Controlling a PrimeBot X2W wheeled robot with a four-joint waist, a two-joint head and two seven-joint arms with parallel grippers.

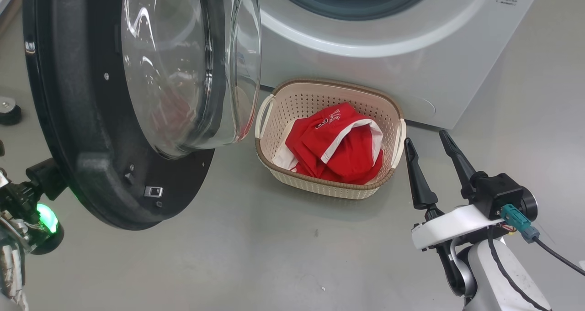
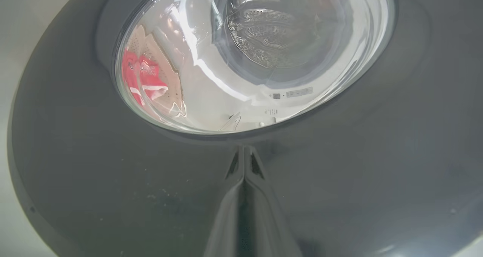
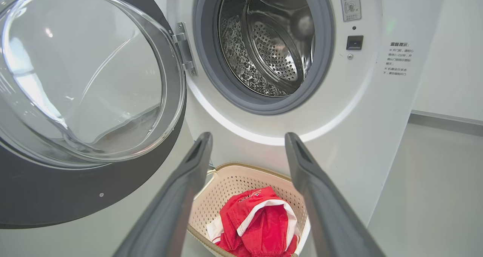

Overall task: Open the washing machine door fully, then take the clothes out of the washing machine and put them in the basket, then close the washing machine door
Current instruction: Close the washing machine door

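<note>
The washing machine door stands swung out on its edge, at 9 o'clock from the basket in the head view. The left gripper is pressed shut on nothing. Its tips look to touch the door's black outside rim, with the glass bowl at 2 o'clock from them. So the left arm is nearer, and I think a push toward the washing machine, at 1 o'clock from the door, would close it. The drum looks empty. The red clothes lie in the basket. The right gripper is spread wide and empty, at 3 o'clock beside the basket.
</note>
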